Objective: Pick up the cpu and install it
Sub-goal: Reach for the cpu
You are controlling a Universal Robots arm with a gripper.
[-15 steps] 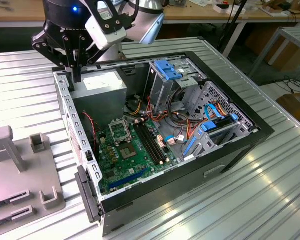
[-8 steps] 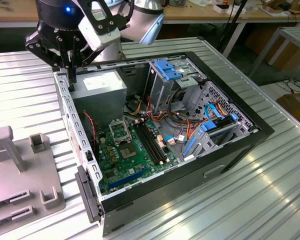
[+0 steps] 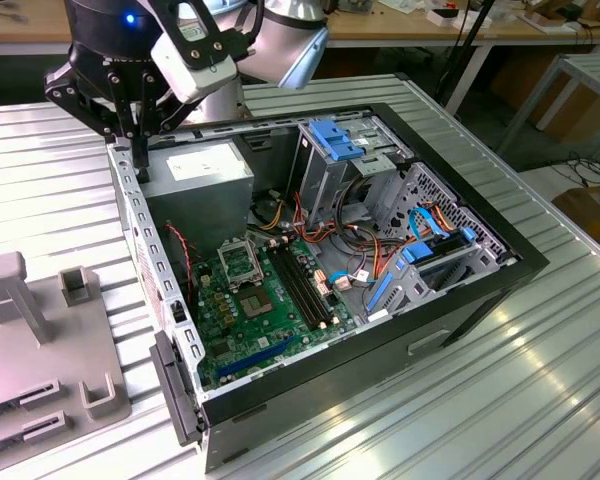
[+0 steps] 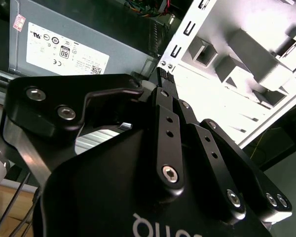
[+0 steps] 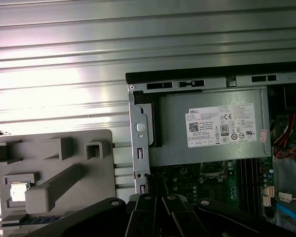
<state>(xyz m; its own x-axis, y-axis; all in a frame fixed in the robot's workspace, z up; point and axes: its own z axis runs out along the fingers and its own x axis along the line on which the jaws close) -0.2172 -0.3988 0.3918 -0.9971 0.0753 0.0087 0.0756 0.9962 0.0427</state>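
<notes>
The cpu (image 5: 18, 191) is a small silver square lying in a pocket of the grey fixture plate (image 5: 79, 148) beside the computer case. My gripper (image 3: 141, 168) hangs over the case's wall on the exterior view's left, next to the grey power supply (image 3: 208, 172), with its fingers together and nothing between them. In both wrist views the black fingers (image 4: 164, 94) meet at the tips by the wall's edge (image 5: 139, 163). The silver-framed socket (image 3: 242, 262) sits on the green board (image 3: 245, 335), well below the gripper.
The open case (image 3: 460, 270) holds blue drive brackets (image 3: 340, 138), cable bundles and long black memory slots (image 3: 305, 285). Upright grey posts (image 3: 15, 290) stand on the fixture plate. Ribbed metal tabletop (image 3: 540, 400) surrounds the case.
</notes>
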